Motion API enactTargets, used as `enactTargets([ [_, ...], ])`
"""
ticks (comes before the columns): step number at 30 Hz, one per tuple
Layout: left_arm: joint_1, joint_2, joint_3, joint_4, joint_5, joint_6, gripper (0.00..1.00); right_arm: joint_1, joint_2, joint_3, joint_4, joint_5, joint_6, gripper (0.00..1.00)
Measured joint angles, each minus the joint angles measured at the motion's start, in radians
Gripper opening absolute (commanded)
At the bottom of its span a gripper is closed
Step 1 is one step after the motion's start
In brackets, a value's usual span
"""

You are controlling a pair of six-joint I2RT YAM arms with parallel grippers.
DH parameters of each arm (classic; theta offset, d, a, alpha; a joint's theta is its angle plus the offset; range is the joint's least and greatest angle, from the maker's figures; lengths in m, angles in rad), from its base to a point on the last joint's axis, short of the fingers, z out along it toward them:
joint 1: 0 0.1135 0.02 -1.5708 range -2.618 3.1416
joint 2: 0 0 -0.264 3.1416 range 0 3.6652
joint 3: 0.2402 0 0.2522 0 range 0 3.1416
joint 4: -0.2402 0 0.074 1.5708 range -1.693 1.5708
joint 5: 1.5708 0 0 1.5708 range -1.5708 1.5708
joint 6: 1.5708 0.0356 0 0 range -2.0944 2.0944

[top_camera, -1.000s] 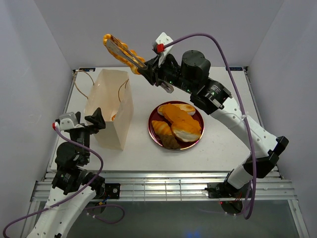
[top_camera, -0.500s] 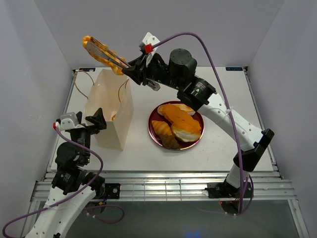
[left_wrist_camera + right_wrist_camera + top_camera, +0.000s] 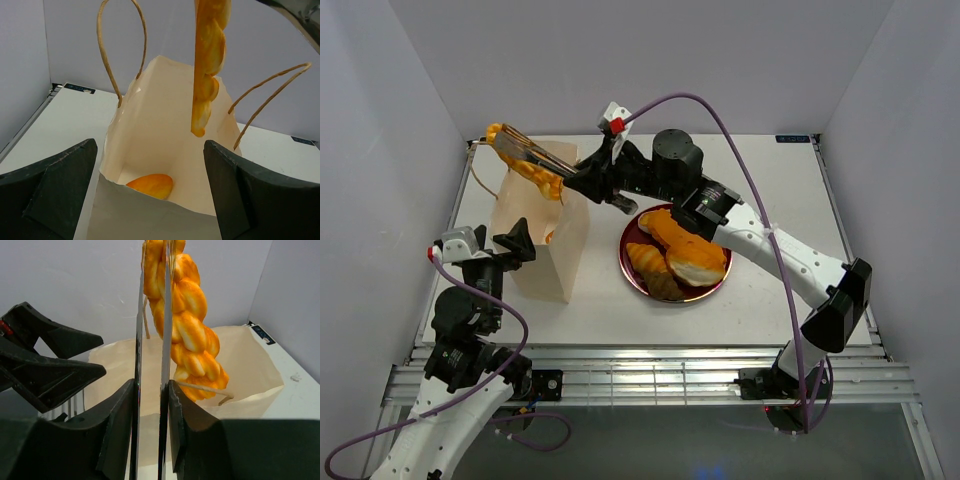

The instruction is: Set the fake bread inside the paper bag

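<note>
My right gripper [image 3: 582,183] is shut on thin metal tongs [image 3: 548,162], and the tongs pinch a braided golden fake bread [image 3: 523,163] over the open mouth of the cream paper bag [image 3: 535,235]. In the right wrist view the tongs [image 3: 150,355] run up between my fingers [image 3: 120,420], with the braid [image 3: 186,325] above the bag [image 3: 245,360]. In the left wrist view the braid [image 3: 207,65] hangs with its tip inside the bag's rim [image 3: 160,145]. One orange pastry [image 3: 150,185] lies at the bag's bottom. My left gripper [image 3: 512,246] is open and empty, straddling the bag's near side.
A dark red plate [image 3: 628,268] right of the bag holds several more pastries [image 3: 685,245]. The bag's two cord handles [image 3: 122,50] stand up on either side of the braid. White walls close in the table at the left, back and right.
My right arm has swung left and down with the tongs and the braided bread, from high behind the bag to its open mouth. The left arm has not moved.
</note>
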Motion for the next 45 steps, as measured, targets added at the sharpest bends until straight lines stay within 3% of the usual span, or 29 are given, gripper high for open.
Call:
enactTargets([
  [5,0.0,0.0,0.0,0.0,0.0,0.0,0.98,0.0,-0.018,-0.047,0.026,-0.019,0.035,0.37],
  [11,0.0,0.0,0.0,0.0,0.0,0.0,0.98,0.0,-0.048,-0.077,0.041,-0.021,0.053,0.52],
  [17,-0.002,0.0,0.0,0.0,0.0,0.0,0.98,0.0,-0.055,-0.077,0.047,-0.02,0.055,0.58],
  [45,-0.006,0.0,0.0,0.0,0.0,0.001,0.98,0.0,-0.063,-0.046,0.0,0.011,0.043,0.62],
])
